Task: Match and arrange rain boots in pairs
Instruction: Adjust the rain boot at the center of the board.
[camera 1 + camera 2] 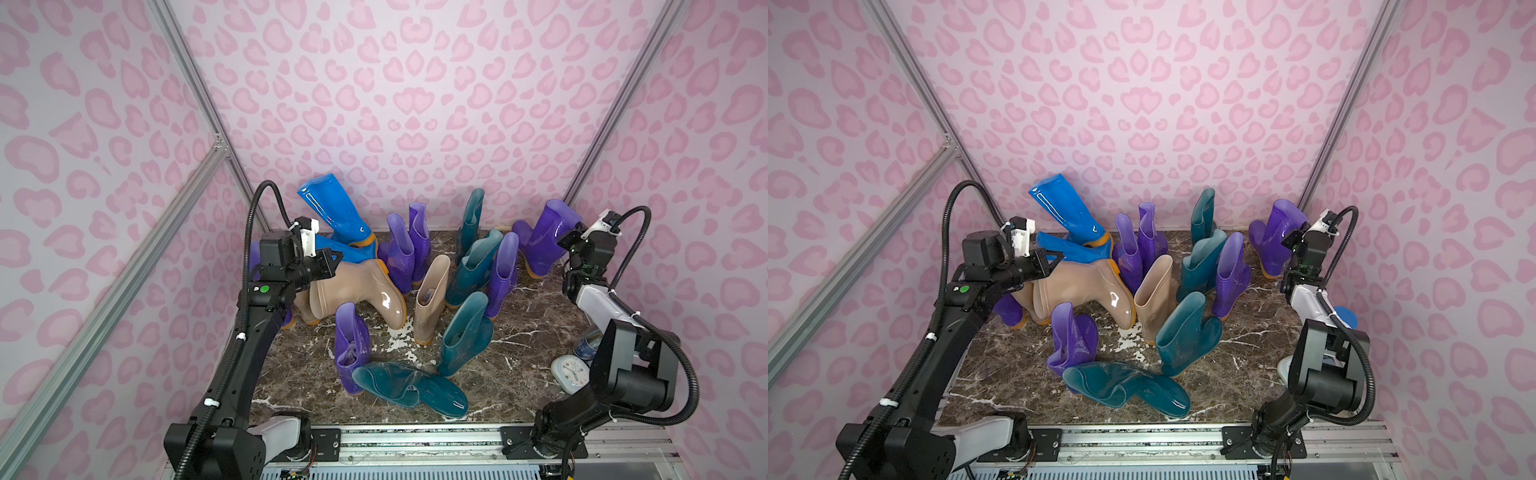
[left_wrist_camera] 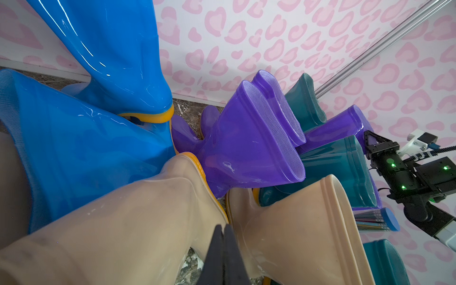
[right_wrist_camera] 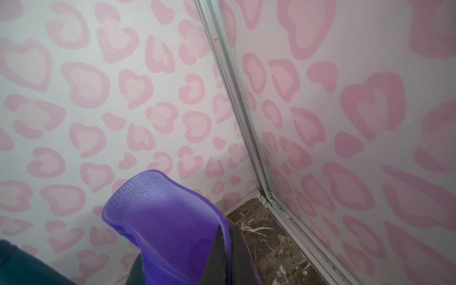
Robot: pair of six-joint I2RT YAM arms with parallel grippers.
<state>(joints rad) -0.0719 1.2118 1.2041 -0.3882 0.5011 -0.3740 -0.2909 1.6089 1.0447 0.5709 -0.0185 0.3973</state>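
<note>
1. The right gripper [image 3: 226, 237] is pinched on the cuff of a tilted purple boot [image 1: 548, 237], as far as I can see. The boot hangs below and ahead of that gripper, in the far corner. I cannot tell whether its sole is fully down. I take it the boot is being stood there to start a pair.
2. To do this well, hold the pinch until the orange sole lies flat on the table [image 1: 532, 332], because the soft cuff may fold or slip. Leave room beside it for the mate, and face both toes the same way.
3. The left gripper [image 1: 336, 261] is closed on nothing and hovers just above the lying beige boots [image 1: 361, 291].
4. Counted:
   - There are six purple boots [image 1: 401, 253], one half hidden behind the left arm.
   - There are four teal boots [image 1: 463, 332], one lying flat.
   - I can make out three beige boots, two lying and one upright.
   - There are two blue boots [image 1: 332, 208], just beyond the left gripper.
5. There is one clock [image 1: 571, 372] and one cylinder [image 2: 377, 219], both well behind the right gripper.
</note>
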